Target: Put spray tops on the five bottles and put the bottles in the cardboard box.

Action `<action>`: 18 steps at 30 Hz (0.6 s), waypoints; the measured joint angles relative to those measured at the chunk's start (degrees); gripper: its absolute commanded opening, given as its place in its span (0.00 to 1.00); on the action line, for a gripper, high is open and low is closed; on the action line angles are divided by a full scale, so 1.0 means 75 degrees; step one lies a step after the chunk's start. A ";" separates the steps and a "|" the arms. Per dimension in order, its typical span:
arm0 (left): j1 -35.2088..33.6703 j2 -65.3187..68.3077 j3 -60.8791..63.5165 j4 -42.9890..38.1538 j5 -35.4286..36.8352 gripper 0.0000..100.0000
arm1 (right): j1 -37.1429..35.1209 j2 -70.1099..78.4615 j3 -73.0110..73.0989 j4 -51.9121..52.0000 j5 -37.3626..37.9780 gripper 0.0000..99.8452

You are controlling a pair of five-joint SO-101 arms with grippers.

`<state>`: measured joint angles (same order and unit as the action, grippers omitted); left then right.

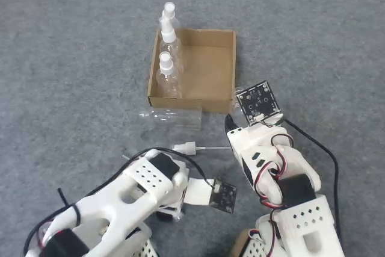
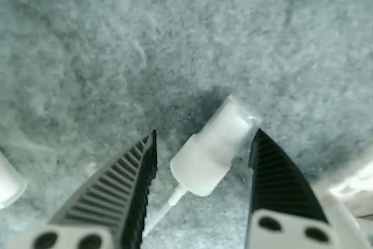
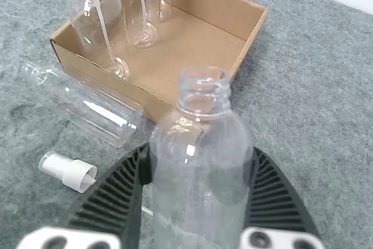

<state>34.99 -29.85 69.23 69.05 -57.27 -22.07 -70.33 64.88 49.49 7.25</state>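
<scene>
Two-arm capping task.
Right gripper [image 3: 197,155] pinches an uncapped bottle [image 3: 201,138] upright, seemingly by the cardboard box [image 1: 207,76]'s lower-right corner; left gripper [image 2: 204,135], spread, straddles the spray top [image 2: 213,150] on the bench [image 1: 72,88], lower centre.

Rough grey cloth table cover [image 1: 60,58], matt cardboard box [image 1: 207,103], clear glossy plastic bottle [image 3: 201,161], smooth white plastic spray top [image 2: 213,147]
</scene>
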 measured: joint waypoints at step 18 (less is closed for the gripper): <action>-0.0082 -0.0047 0.0199 0.0000 0.0000 0.06 | 0.0000 0.0000 0.0000 0.0000 0.0000 0.13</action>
<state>34.37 -30.20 70.73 69.05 -57.27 -22.07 -70.33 64.88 49.49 7.25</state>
